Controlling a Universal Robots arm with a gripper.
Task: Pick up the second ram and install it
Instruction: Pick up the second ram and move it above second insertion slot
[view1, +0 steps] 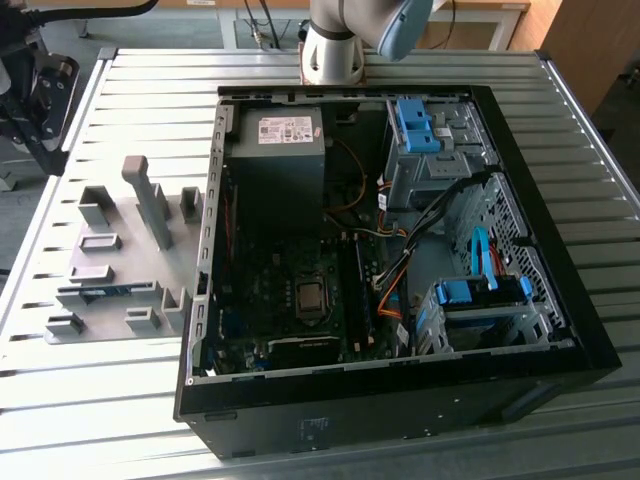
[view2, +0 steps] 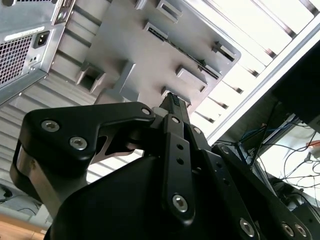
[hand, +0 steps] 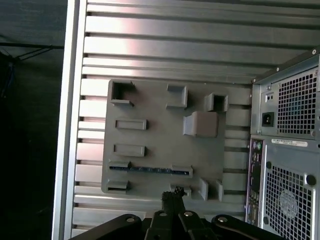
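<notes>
The second ram (view1: 105, 291) is a thin blue stick standing on edge in a slot of the grey fixture plate (view1: 120, 260), at the exterior view's left, beside the open computer case. The first wrist view looks down on it, and the ram (hand: 150, 170) lies between two fixture blocks. My gripper (hand: 172, 193) hangs well above the plate, its two black fingers pressed together with nothing between them. In the second wrist view the gripper (view2: 172, 100) points toward the fixture plate (view2: 150, 55).
The open black computer case (view1: 560, 250) holds the green motherboard (view1: 270, 300), long black memory slots (view1: 352, 290), a power supply (view1: 280, 150), blue drive brackets (view1: 415, 125) and loose cables. Upright grey fixture blocks (view1: 150, 205) stand on the plate. The slatted metal table's edge (hand: 70, 125) is close to the plate.
</notes>
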